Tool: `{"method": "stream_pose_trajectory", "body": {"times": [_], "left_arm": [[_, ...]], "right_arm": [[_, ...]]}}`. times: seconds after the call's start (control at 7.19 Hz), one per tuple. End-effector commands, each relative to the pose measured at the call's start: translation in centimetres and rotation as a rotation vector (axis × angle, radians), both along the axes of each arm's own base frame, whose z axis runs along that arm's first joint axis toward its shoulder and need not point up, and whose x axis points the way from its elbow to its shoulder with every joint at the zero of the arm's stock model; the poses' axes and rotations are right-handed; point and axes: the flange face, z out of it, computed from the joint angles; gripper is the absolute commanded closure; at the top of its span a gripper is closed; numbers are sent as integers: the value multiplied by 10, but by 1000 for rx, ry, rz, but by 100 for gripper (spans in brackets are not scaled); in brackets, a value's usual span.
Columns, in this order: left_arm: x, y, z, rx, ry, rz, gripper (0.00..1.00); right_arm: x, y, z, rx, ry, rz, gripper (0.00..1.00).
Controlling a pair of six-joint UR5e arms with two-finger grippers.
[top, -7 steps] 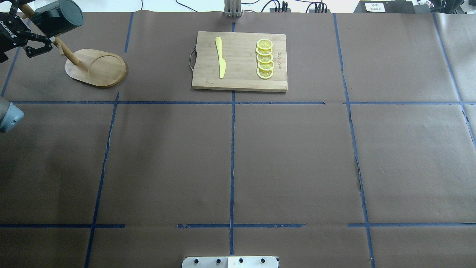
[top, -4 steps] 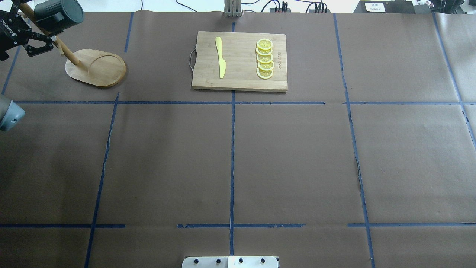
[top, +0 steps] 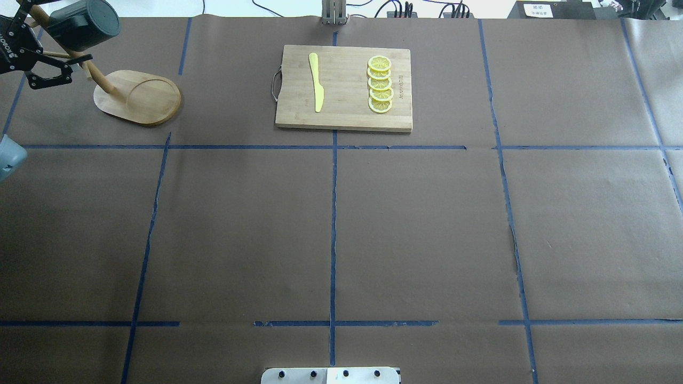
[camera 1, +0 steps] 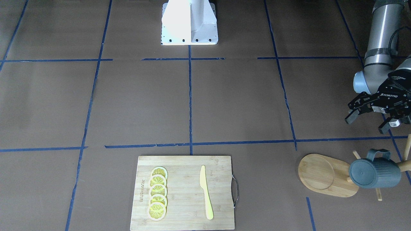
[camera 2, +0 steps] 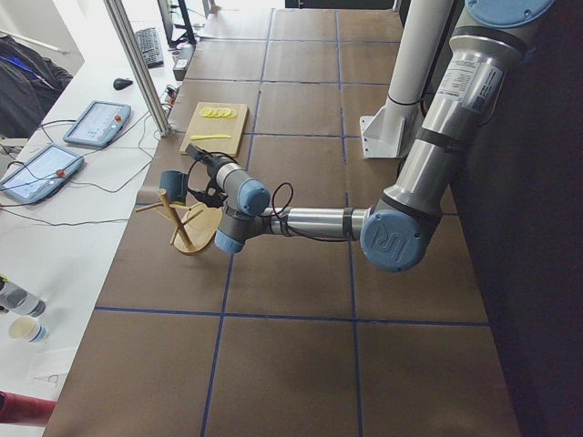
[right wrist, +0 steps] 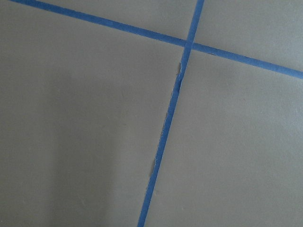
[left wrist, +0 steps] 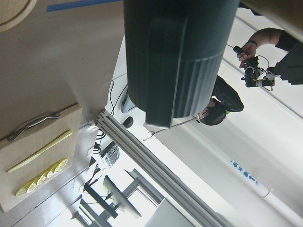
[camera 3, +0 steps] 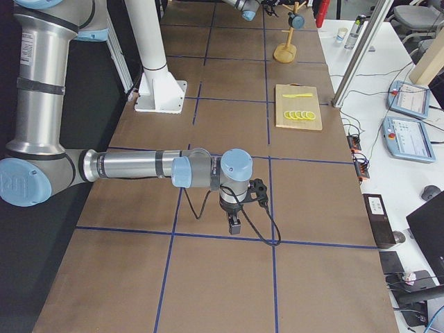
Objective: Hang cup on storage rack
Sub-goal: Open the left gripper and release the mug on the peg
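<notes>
The dark blue-grey ribbed cup hangs mouth-first over a peg of the bamboo storage rack at the table's far left. It also shows in the front view beside the rack's oval base, and fills the left wrist view. My left gripper is open and empty, just short of the cup and apart from it; it shows in the front view too. My right gripper hangs low over bare table in the right side view only; it is open.
A rectangular bamboo cutting board with a yellow knife and several lemon slices lies at the far middle. The robot base stands at the near edge. Blue tape lines cross the brown table cover.
My left gripper has drawn slightly back from the cup, and the left elbow has slid toward the view's left edge. The cup stays on the peg.
</notes>
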Motion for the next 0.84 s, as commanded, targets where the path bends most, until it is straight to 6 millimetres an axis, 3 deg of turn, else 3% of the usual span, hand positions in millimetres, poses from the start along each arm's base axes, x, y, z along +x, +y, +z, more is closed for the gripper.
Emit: {"method": "stream_pose_trajectory", "body": {"times": [0.0, 0.28, 0.7], "left_arm": [[-11, -2, -10, 261, -328, 55, 0], [-20, -9, -13, 489, -568, 42, 0], [-17, -5, 24, 731, -829, 21, 0]], "right_arm": [[0, 0, 1, -4, 0, 1, 0], [0, 0, 2, -6, 0, 1, 0], [-1, 0, 2, -7, 1, 1, 0]]}}
